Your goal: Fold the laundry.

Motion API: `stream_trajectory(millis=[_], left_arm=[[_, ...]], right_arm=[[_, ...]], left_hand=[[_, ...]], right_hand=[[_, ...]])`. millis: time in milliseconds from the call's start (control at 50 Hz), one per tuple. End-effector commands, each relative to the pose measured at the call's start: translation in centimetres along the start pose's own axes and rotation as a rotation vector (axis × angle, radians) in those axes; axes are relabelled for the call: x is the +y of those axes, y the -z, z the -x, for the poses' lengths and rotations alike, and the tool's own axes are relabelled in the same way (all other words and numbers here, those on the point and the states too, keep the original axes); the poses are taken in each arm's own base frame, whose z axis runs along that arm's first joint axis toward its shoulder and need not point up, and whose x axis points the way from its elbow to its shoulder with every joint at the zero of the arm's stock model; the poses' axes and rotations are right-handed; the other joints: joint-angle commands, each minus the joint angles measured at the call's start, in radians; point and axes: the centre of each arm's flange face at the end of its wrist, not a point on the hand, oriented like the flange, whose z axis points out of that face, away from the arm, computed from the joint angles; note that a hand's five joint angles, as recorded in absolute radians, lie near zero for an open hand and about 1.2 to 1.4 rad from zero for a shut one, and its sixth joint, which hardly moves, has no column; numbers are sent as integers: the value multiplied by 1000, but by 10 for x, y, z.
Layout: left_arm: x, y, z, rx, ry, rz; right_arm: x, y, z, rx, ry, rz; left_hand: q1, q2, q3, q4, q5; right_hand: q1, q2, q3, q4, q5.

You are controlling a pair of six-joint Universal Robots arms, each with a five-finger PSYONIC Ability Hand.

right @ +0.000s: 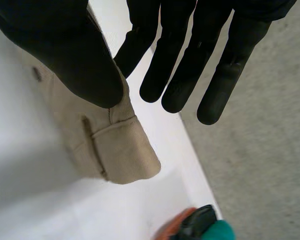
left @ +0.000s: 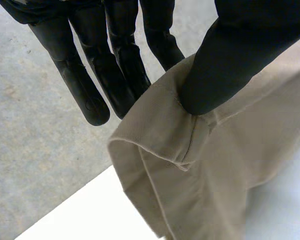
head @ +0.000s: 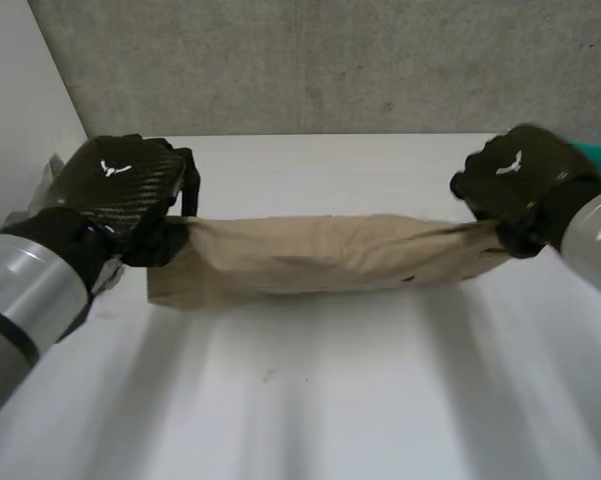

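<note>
**Tan cloth point(head: 320, 255) pulled long between both hands**

Folded into a narrow band and stretched from 9 o'clock to 3 o'clock across the far half of a white table point(head: 330, 400). Drawn fairly straight from end to end, with soft creases along its length. Lower edge near 8 o'clock sitting low against the tabletop; contact there hard to judge.

At the 9 o'clock end: left hand point(head: 115, 185), back turned up, clamped on the cloth. Seen from the left wrist view: thumb pressed onto a hemmed corner of the cloth point(left: 214, 165), fingers nearly straight and running behind that same fold, pinching the fabric between thumb and fingers. Past the fingertips, grey floor point(left: 35, 125) and the table's edge.

At the 3 o'clock end: right hand point(head: 515, 180), also back up, gripping the other end. Seen from the right wrist view: thumb laid across the cloth point(right: 115, 150), fingers straight and slightly spread, the nearest one tucked behind the fabric and trapping it against the thumb, the rest reaching out over the table's edge and the floor. Hemmed end hanging just below the thumb, with a small dark mark on the fabric beside it.

Just beyond the right hand at 3 o'clock: a teal thing point(head: 600, 158). From the right wrist view, teal and orange with a black part, apart from the cloth's end.
</note>
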Motion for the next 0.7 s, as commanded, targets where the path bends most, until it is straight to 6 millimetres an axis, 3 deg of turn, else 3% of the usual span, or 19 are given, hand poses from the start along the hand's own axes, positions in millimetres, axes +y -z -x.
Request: stream_trajectory(millis=[20,80,160,200,220,260,280,300,360,380,400,460,500,540,600,680,700], left_arm=[[34,-30,-9,116,-136,133],[60,-68,-10,111,-170,161],[74,-115,-6,66,-189,122],[69,-133,-2,31,-196,73],[58,-151,4,-8,-202,6],[40,-167,11,-52,-209,-84],[30,-174,14,-74,-211,-135],[6,-185,22,-116,-210,-254],[-36,-194,34,-197,-221,-461],[-64,-195,42,-254,-222,-605],[-77,-194,46,-283,-220,-677],[-110,-189,53,-349,-193,-887],[-118,-186,57,-366,-176,-945],[-120,-186,59,-361,-156,-958],[-112,-188,57,-345,-147,-919],[-81,-195,50,-297,-138,-773],[-64,-197,48,-281,-137,-710]], right_arm=[[6,-19,3,-45,-10,48],[21,-52,18,-114,-25,107],[32,-87,27,-127,-60,125],[31,-102,23,-87,-89,105],[27,-115,14,-27,-121,71],[19,-128,3,45,-147,18],[14,-134,-5,86,-158,-13],[1,-143,-24,183,-183,-89],[-26,-148,-58,348,-215,-247],[-45,-147,-78,443,-235,-370],[-53,-146,-87,487,-242,-432],[-75,-144,-106,606,-242,-633],[-84,-139,-114,656,-234,-717],[-92,-131,-120,689,-211,-778],[-87,-133,-113,651,-211,-746],[-68,-147,-94,574,-224,-649],[-62,-152,-89,554,-228,-623]], left_hand=[[242,203,214,197,239],[242,203,214,197,239],[242,203,214,197,239],[242,203,214,197,239],[242,203,214,197,239],[242,203,214,197,239],[242,203,214,197,239],[242,203,214,197,239],[242,203,214,197,239],[242,203,214,197,239],[242,203,214,197,239],[242,203,214,197,239],[242,203,214,197,239],[242,203,214,197,239],[242,203,214,197,239],[242,203,214,197,239],[242,203,214,197,239]], right_hand=[[291,215,206,200,229],[291,215,206,200,229],[291,215,206,200,229],[291,215,206,200,229],[291,215,206,200,229],[291,215,206,200,229],[291,215,206,200,229],[291,215,206,200,229],[291,215,206,200,229],[291,215,206,200,229],[291,215,206,200,229],[291,215,206,200,229],[291,215,206,200,229],[291,215,206,200,229],[291,215,206,200,229],[291,215,206,200,229],[291,215,206,200,229]])
